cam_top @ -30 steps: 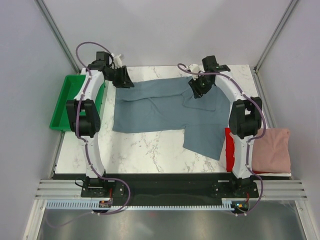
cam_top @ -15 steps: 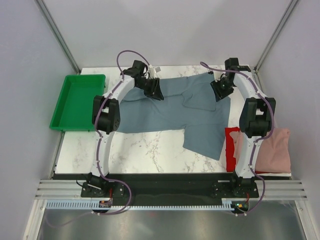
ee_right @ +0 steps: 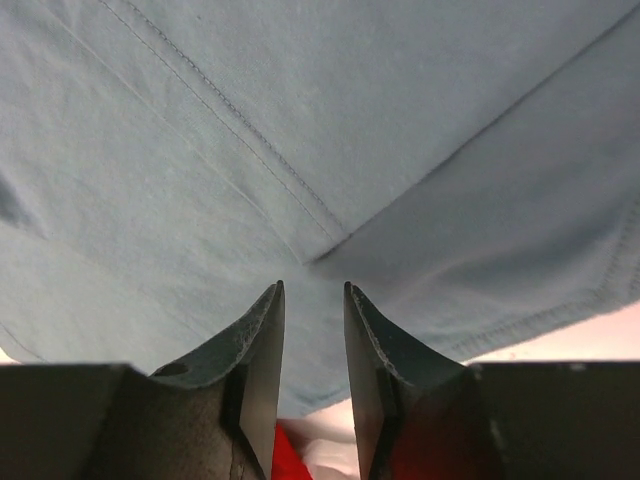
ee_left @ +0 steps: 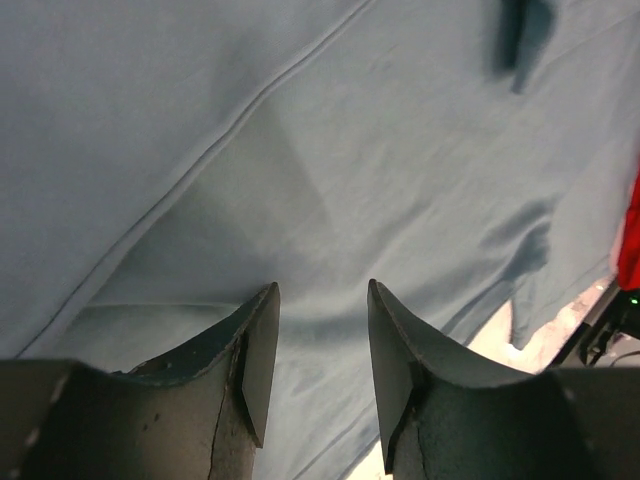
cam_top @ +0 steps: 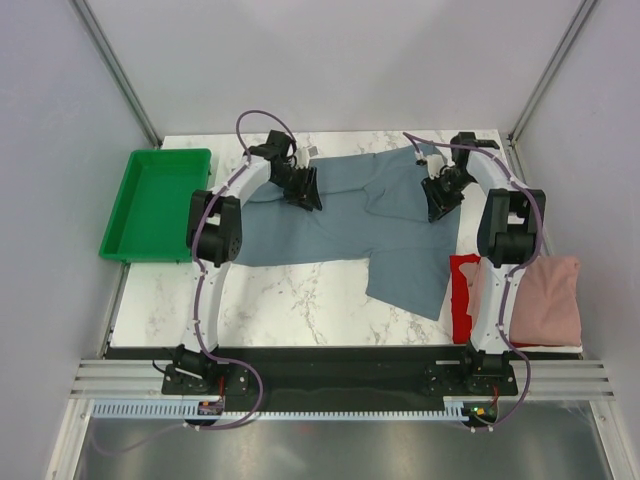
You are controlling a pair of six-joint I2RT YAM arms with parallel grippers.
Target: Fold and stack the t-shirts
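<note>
Both grippers sit over the slate blue-grey t-shirt (cam_top: 340, 222), spread along the far edge of the bench (cam_top: 300, 300), long axis left to right, one flap reaching toward the near right corner. The left gripper (cam_top: 305, 192) is over its left part and the right gripper (cam_top: 437, 204) is near its right edge, both with jaws apart, holding nothing. Collar end: can't tell.

The slate blue-grey cloth t-shirt (cam_top: 340, 225) is lying spread across the marble table's (cam_top: 300, 300) far half. The bright red bin and folded dusty pink cloth t-shirt (cam_top: 545, 300) are sitting at its right edge.
</note>
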